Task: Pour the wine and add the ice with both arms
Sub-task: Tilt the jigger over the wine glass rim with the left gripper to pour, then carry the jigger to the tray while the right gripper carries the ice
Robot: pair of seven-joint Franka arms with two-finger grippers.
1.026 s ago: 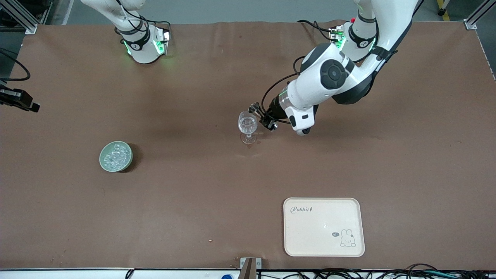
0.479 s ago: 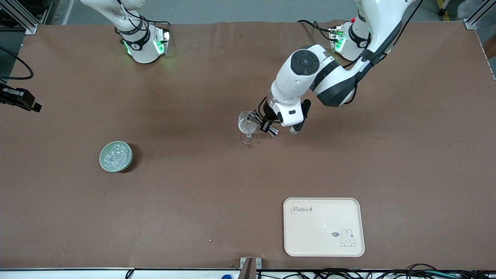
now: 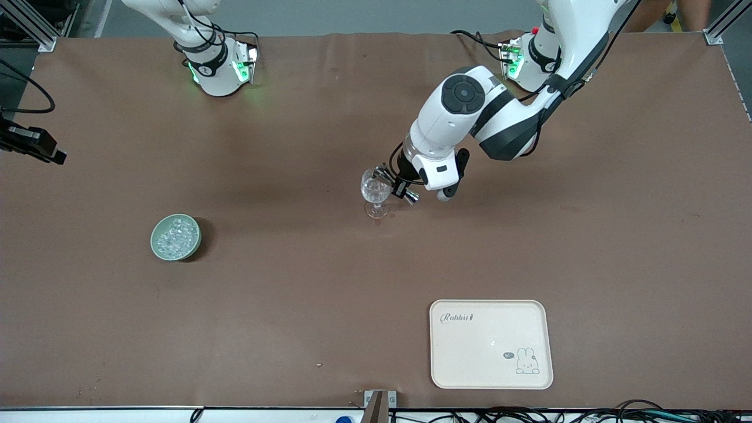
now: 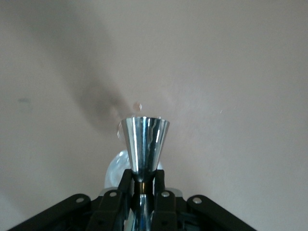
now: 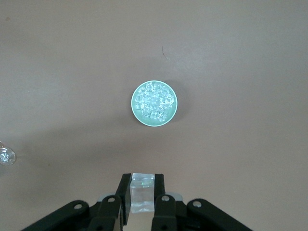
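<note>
A clear stemmed glass [image 3: 375, 192] stands mid-table. My left gripper [image 3: 399, 187] is beside its bowl, shut on the waist of a chrome jigger [image 3: 413, 197] that lies tilted, one end at the glass rim. In the left wrist view the gripper [image 4: 143, 180] clamps the jigger [image 4: 144, 139], with the glass [image 4: 114, 168] under it. My right gripper [image 5: 142, 192] is shut on one clear ice cube [image 5: 142, 190], high over the table near the pale green bowl [image 5: 133, 103] full of ice [image 5: 154, 103]. The front view shows that bowl [image 3: 154, 241], its ice [image 3: 176, 236] and the right gripper [image 3: 56, 155].
A cream tray [image 3: 491, 343] with a rabbit print lies nearer the front camera, toward the left arm's end. The brown mat [image 3: 294, 305] covers the table. The glass shows at the edge of the right wrist view [image 5: 6, 156].
The left arm's wrist has swung round and the jigger has turned beside the glass rim. The right gripper has shifted slightly. The glass and the bowl have not moved.
</note>
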